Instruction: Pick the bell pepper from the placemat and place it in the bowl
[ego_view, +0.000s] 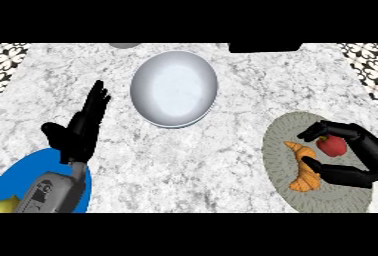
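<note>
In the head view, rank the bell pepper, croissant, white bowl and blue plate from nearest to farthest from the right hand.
1. Bell pepper: on the placemat, inside the right hand's curl.
2. Croissant: on the same placemat, just left of the hand, by its thumb.
3. White bowl: upper centre of the counter.
4. Blue plate: far lower left, under the left forearm.

Single head view looks steeply down at counter (221, 165).
</note>
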